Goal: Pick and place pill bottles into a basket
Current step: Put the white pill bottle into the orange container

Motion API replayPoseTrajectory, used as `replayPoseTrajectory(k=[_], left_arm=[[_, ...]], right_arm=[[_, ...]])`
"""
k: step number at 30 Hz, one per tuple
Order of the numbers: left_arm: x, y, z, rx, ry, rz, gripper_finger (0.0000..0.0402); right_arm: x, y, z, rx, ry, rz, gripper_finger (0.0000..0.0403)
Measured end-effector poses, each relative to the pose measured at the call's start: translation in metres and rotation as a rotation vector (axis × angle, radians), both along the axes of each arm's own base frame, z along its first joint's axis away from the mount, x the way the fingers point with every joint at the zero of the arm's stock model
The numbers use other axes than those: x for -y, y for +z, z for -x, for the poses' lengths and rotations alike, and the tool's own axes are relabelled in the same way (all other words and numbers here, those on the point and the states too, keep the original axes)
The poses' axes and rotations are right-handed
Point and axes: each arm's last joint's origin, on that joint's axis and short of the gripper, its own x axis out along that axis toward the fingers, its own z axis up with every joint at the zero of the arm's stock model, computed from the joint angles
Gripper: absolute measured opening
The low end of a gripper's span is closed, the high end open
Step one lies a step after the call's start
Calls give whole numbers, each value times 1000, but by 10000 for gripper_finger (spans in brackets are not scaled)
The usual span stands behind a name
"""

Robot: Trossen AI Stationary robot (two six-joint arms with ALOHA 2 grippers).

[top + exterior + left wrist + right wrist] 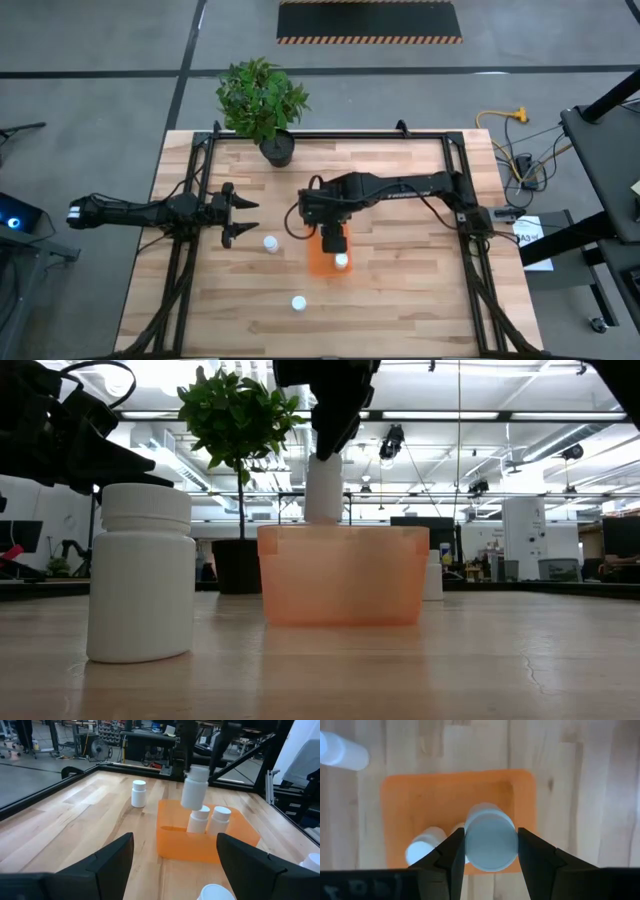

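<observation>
Wood table (pixel 400 300), concrete floor (pixel 90 100).

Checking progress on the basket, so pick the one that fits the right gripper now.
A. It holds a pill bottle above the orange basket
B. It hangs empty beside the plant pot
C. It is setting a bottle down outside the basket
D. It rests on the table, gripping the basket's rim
A: the right gripper is clamped on a pill bottle directly above the basket, which already holds two bottles.
</observation>
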Motion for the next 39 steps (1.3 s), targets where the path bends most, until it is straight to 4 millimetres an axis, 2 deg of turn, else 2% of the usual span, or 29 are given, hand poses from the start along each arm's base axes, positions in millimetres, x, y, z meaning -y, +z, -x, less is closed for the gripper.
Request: replayPoseTrajectory(k=[9,13,19,24,39], left_arm=[[0,0,0,0,0,0,267],[0,0,0,-1,0,0,267],[0,0,0,0,0,0,267],[0,0,0,0,0,0,267],[0,0,0,0,0,0,267]], right_arm=[[18,-20,-19,-28,1,12,139],[21,-24,-27,-21,16,16,139],[30,-38,-33,-58,15,20,139],[29,-51,-36,-91,42,23,139],[29,-55,-44,-31,45,4,139]])
